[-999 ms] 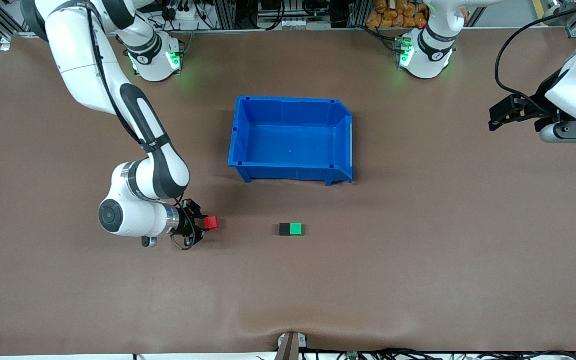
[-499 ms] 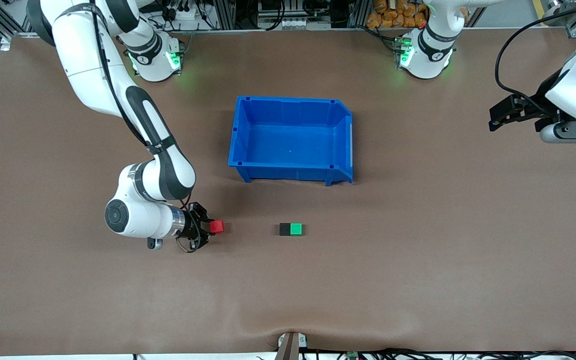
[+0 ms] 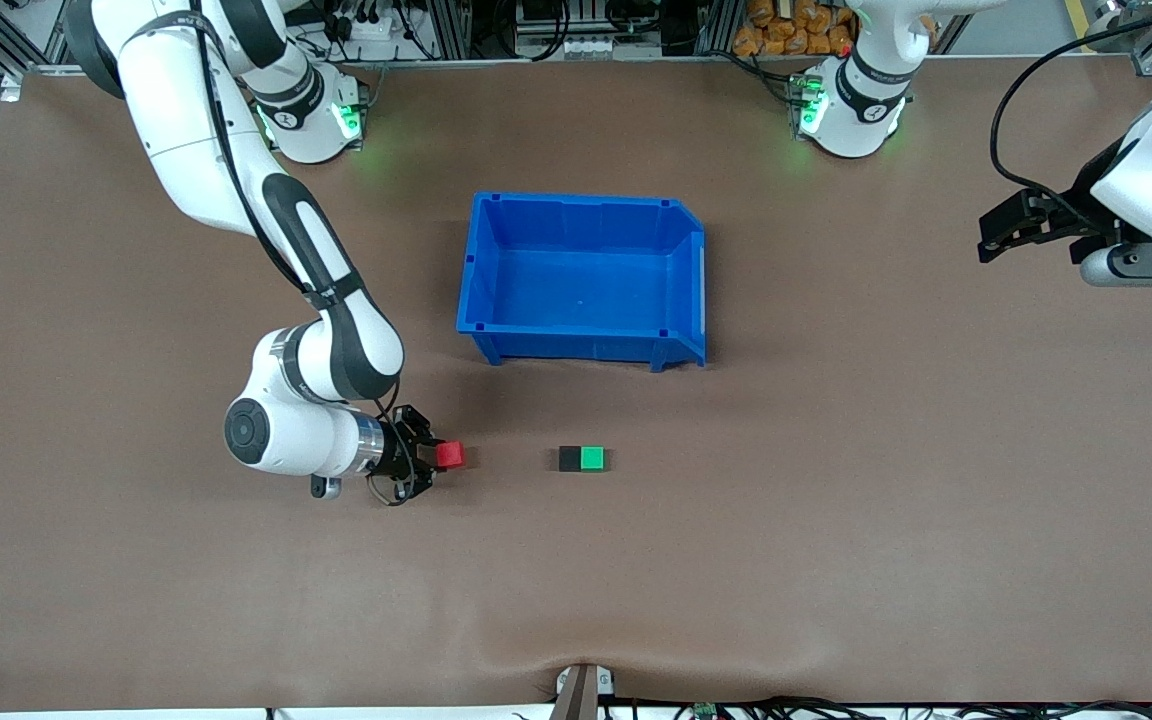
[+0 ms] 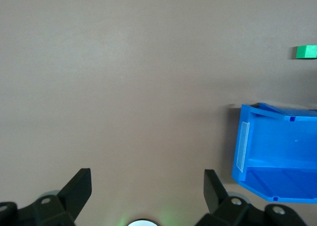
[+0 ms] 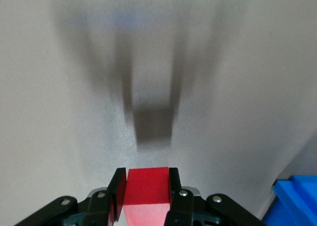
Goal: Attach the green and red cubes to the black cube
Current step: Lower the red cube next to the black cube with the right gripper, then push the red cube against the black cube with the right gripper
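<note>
Over the bare brown table (image 3: pixel 836 560), toward the right arm's end, the right gripper (image 3: pixel 433 456) pinches the small bright red solid cube (image 3: pixel 450 456) between its two black fingers (image 5: pixel 117 194), carrying it low enough that a soft shadow falls on the surface beneath it. The tiny matte black cube (image 3: pixel 569 459) sits on the table at about three o'clock from the red one, well apart from it, already touching the small bright green cube (image 3: pixel 592 458), which lies on its side toward the left arm's end. The open blue plastic bin (image 3: pixel 582 352) stands farther from the front camera than this pair, at roughly twelve o'clock from them. The left gripper (image 4: pixel 147 184) waits with its fingers spread wide over the left arm's end of the table, well clear of the work. The main risk, as I judge it, is in the last stretch: if the red cube arrives tilted or off the black cube's line, it may shove the joined pair along the smooth surface instead of seating against the free black face, and could even knock the green cube loose. Coming in too low could drag the red cube on the table and twist it in the grip; letting go early would leave it short.
</note>
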Robot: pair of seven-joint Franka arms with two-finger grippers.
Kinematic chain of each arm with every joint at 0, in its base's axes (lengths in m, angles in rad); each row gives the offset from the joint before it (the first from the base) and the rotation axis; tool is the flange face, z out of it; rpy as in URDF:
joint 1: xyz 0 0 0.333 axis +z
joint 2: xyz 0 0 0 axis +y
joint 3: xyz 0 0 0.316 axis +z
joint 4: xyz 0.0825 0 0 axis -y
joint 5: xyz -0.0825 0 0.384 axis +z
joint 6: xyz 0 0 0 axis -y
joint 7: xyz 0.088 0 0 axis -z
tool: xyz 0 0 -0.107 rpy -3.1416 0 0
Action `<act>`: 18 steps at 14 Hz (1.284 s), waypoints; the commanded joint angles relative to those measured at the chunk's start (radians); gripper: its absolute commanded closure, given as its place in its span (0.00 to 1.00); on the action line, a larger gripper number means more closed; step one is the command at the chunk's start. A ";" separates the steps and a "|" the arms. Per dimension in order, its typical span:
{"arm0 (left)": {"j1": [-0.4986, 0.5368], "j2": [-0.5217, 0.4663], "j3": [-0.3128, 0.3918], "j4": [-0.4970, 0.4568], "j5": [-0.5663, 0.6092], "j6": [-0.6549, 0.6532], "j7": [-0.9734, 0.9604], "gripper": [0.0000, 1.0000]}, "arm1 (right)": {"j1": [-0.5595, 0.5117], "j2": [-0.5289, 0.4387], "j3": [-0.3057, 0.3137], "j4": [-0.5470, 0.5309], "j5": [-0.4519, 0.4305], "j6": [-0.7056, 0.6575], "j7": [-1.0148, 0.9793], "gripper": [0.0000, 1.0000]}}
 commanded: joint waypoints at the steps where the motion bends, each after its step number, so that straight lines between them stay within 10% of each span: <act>1: 0.006 0.000 -0.005 0.002 0.001 0.006 0.000 0.00 | 0.027 0.041 -0.006 0.064 0.023 0.000 0.032 1.00; 18: 0.011 -0.001 -0.003 0.001 0.001 0.006 0.009 0.00 | 0.099 0.129 -0.006 0.158 0.034 0.062 0.138 1.00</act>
